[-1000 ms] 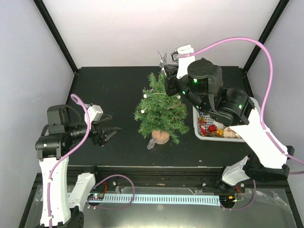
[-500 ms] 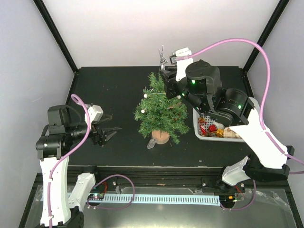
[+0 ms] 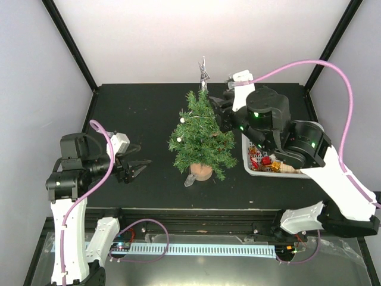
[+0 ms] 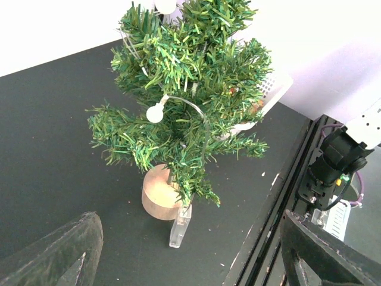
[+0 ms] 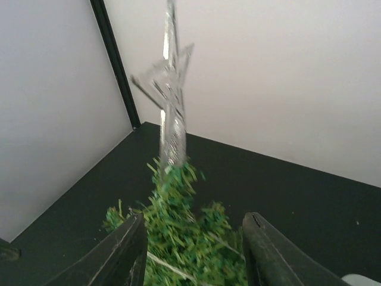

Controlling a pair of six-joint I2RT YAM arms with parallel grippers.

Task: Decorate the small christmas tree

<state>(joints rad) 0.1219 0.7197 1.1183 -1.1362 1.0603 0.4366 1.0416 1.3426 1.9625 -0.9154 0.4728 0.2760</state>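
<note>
The small christmas tree (image 3: 201, 137) stands mid-table on its round wooden base (image 3: 201, 172), with a string of white bulbs (image 3: 175, 139) wound through it. A silver star (image 3: 203, 72) sits upright on its tip. My right gripper (image 3: 219, 110) hovers just right of the treetop, open and holding nothing. In the right wrist view the star (image 5: 169, 89) rises from the green top (image 5: 178, 238), beyond the gripper (image 5: 193, 256). My left gripper (image 3: 134, 161) waits open left of the tree; its wrist view shows the tree (image 4: 184, 89), a bulb (image 4: 155, 113) and the base (image 4: 158, 193).
A white basket (image 3: 247, 156) of small red and tan ornaments stands right of the tree, partly under my right arm. A clear plastic box (image 3: 190, 180) on the light string leans against the base. The table's front rail (image 4: 297, 173) lies near the left gripper.
My right gripper has opened, let go of the star and drawn back to the right. The star now stands free on the treetop. The left arm has not moved.
</note>
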